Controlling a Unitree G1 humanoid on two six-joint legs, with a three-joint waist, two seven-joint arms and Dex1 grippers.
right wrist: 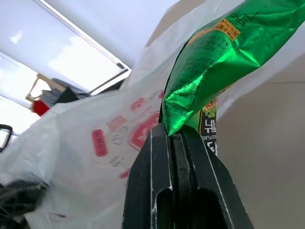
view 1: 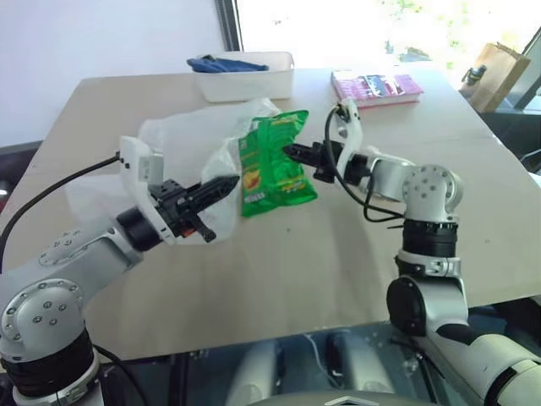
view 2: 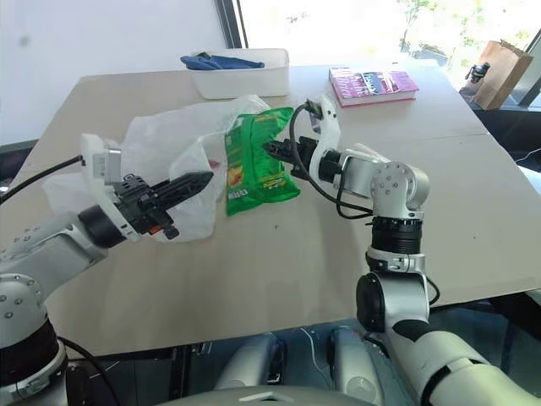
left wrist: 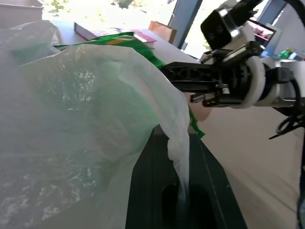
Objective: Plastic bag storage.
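Right jaws: the right gripper [view 1: 294,152] was clamped on an edge of the green snack packet [view 1: 272,165], the foil pinched flat between the two black fingers in the right wrist view.
Left jaws: the left gripper [view 1: 226,185] was closed on a twisted strand of the plastic bag [view 1: 190,139], the film running down between its fingers [left wrist: 143,191] in the left wrist view.
Bag position: the plastic bag was lifted partly off the table [view 1: 279,262], bulging behind and to the left of the packet, with its lower folds apparently reaching the tabletop near the left gripper.
Packet position: the packet hung upright between the two grippers, pressed against the bag's film; whether it sat inside the bag or only in front could not be told.
Step in hand: it looked like bringing the packet into the bag while the left gripper held the bag open.
Doing it well: the right gripper should move the packet into the bag slowly, the left keeping its pinch firm so the thin film neither slips nor tears.
Edges: the white tray [view 1: 249,78] with blue cloth [view 1: 224,63] and the pink book [view 1: 376,87] lay near the far edge, well apart from the grippers.
Open room: bare tabletop spread in front of and beside both arms.
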